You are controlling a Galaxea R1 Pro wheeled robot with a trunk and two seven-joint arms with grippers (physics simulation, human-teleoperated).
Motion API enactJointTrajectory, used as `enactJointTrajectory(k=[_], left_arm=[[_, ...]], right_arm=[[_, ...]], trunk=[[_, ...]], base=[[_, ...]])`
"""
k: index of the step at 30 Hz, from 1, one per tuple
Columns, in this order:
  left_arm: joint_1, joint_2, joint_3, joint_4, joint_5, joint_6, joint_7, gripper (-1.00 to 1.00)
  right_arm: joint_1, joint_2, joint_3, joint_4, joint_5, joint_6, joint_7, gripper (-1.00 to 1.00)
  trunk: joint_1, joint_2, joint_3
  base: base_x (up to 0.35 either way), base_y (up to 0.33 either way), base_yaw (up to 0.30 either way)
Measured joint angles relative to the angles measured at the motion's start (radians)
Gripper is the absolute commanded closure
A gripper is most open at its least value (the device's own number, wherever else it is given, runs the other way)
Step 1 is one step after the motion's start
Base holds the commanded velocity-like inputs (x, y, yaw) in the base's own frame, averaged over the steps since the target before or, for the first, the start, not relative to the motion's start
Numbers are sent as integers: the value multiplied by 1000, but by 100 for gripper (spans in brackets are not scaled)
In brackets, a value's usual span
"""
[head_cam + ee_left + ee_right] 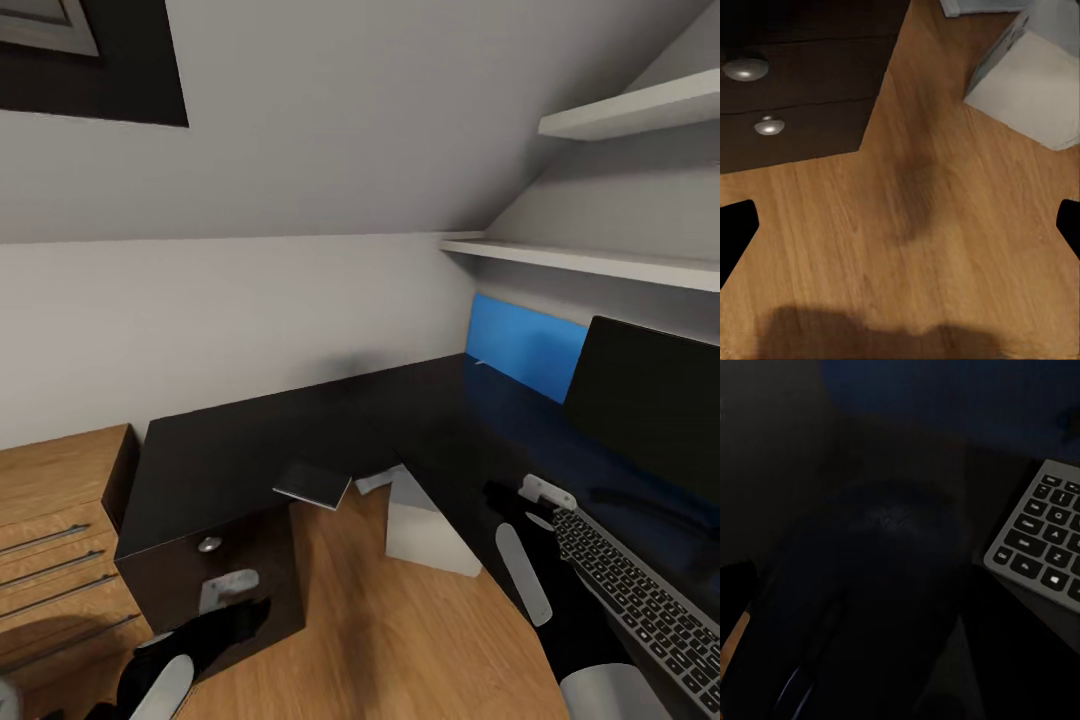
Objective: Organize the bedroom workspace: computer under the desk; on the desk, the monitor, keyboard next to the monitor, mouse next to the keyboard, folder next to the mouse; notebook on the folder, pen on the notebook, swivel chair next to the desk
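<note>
Desk (pixel 250 440), glossy black, L-shaped, runs from the left along the far wall and down the right side. Monitor (pixel 650 400) stands on the right wing, screen dark. Keyboard (pixel 640 590) lies on the desk just near of the monitor, silver-grey with black keys; one corner of it also shows in the right wrist view (pixel 1042 540). Notebook (pixel 312 484), thin and grey, rests at the desk's inner edge, partly overhanging. Computer (pixel 425 525), a pale box, sits on the wooden floor (pixel 400 640) close under that inner corner; also seen from the left wrist (pixel 1031 82). Drawer unit (pixel 215 590) with round knobs at near left, a light wooden chest (pixel 60 540) further left. Blue wall panel (pixel 525 345) behind the monitor.

Right gripper (pixel 505 500) over the desk just left of the keyboard; wrist view too dark, so cannot tell how far open or whether anything is held. Left gripper (pixel 235 600) low in front of the drawer unit; fingertips (pixel 735 232) at opposite frame edges, spread wide, nothing between them but floor.
</note>
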Motion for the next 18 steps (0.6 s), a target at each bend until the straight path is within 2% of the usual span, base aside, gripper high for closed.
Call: enactJointTrajectory(k=[1, 4, 5, 6, 8, 9, 10, 11, 13, 16, 18], left_arm=[[49, 39, -1, 55, 20, -11, -3, -100], [75, 46, 0, 146, 21, -29, -3, -100], [80, 47, 0, 194, 18, -55, -3, -100], [84, 48, 0, 237, 18, -131, -8, -100], [85, 48, -15, 254, 20, -190, -19, -100], [85, 48, -23, 255, 20, -196, -20, -100], [85, 48, -59, 259, 21, -212, -23, -100], [85, 48, -68, 259, 20, -214, -23, -100], [85, 48, -88, 260, 20, -219, -24, -100], [85, 47, -100, 261, 21, -222, -24, -100], [85, 47, -102, 261, 21, -223, -24, -100]], right_arm=[[0, 0, -1, 0, -4, 0, 19, 100], [0, 0, 0, 5, -4, -5, 26, 100], [0, 0, 1, 12, -3, -15, 28, 100], [0, -1, -2, 18, -2, -39, 30, 100], [-3, -2, -5, 75, -3, -105, 30, 100], [-6, -2, -5, 100, -3, -126, 30, 100], [-52, -3, -6, 229, -6, -198, 30, 100], [-78, -2, -6, 277, -5, -214, 30, 100], [-194, -1, -5, 464, -6, -266, 37, 100], [-336, 0, -4, 733, 3, -378, 112, 100], [-369, -2, -4, 798, 7, -414, 138, 100]], trunk=[[0, 0, 0], [0, 0, 0], [0, 0, 0], [0, 0, 0], [0, 0, 0], [0, 0, 0], [0, 0, 0], [0, 0, 0], [0, 0, 0], [0, 0, 0], [-1, 0, 0]], base=[[0, 0, 0], [0, 0, 0], [67, 57, 0], [128, 108, 0], [201, 171, 0], [241, 204, 0], [245, 208, 0], [252, 214, 0], [257, 218, 0], [264, 198, 0], [293, 147, 0]])
